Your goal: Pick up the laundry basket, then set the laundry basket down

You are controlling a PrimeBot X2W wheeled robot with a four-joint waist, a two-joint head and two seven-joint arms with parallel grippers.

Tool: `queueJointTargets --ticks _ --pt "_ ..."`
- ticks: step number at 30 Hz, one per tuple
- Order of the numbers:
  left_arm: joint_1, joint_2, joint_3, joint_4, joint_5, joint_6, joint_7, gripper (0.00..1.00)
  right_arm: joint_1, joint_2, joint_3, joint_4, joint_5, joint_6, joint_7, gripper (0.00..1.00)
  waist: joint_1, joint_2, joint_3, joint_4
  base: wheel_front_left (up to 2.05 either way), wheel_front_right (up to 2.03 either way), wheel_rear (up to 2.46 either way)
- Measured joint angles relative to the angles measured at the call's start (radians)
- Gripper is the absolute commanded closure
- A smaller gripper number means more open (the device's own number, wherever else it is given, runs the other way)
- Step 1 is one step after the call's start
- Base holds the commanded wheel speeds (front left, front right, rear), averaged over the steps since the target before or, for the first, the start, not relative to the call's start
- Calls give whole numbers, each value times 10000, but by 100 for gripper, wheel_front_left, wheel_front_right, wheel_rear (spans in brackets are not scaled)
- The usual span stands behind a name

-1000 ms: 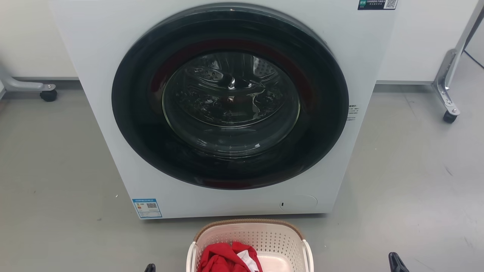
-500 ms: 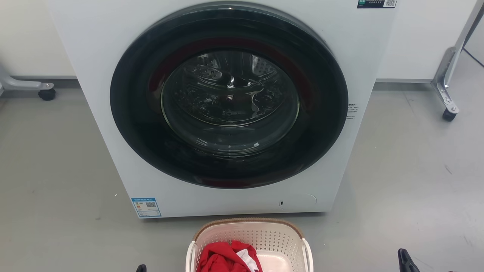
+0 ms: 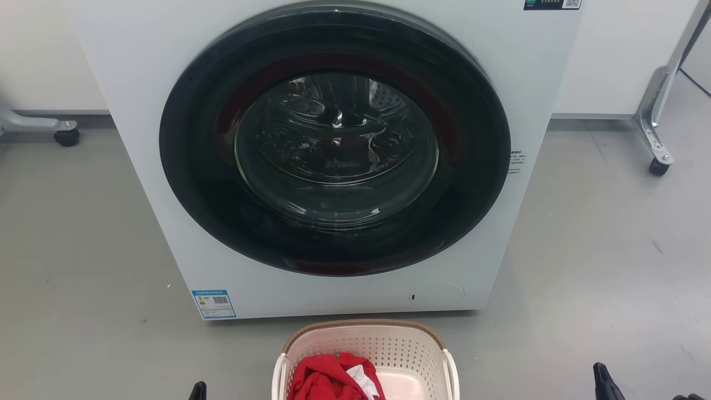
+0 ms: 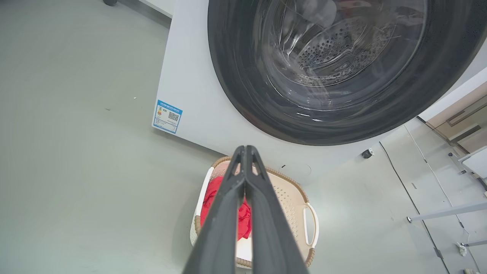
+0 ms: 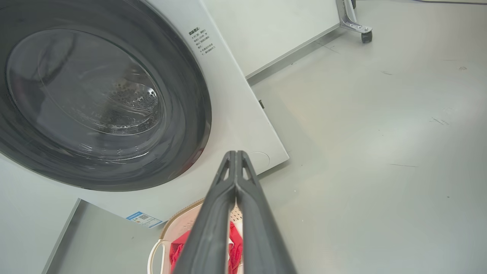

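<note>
The cream laundry basket (image 3: 389, 347) with its brown rim stands on the grey floor just in front of the washer, a red garment (image 3: 328, 378) inside it. The basket (image 4: 293, 205) lies below and beyond my left gripper (image 4: 246, 149), whose fingers are pressed together, empty. My right gripper (image 5: 236, 154) is shut too, holding nothing, above the basket (image 5: 179, 224). In the head view the left gripper's dark tip (image 3: 197, 390) pokes up left of the basket and the right gripper's tip (image 3: 602, 382) far to its right; both are apart from the white handles.
A white front-loading washer (image 3: 333, 150) with a dark round closed door stands directly behind the basket. Wheeled metal frame legs (image 3: 658, 150) stand at the right and another caster (image 3: 66, 136) at the left. Grey floor spreads on both sides.
Both gripper tips have drifted outward, away from the basket: the left one leftward, the right one rightward. The head camera has shifted a little; the basket stays on the floor.
</note>
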Motion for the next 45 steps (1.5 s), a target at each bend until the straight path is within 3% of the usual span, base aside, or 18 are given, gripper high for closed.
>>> queueJointTargets --ticks 45 --pt "-846 -602 1751 495 -5724 -1137 1256 100 -850 984 -1977 499 5651 1145 1655 100 0 0 143 -84 0 0 0"
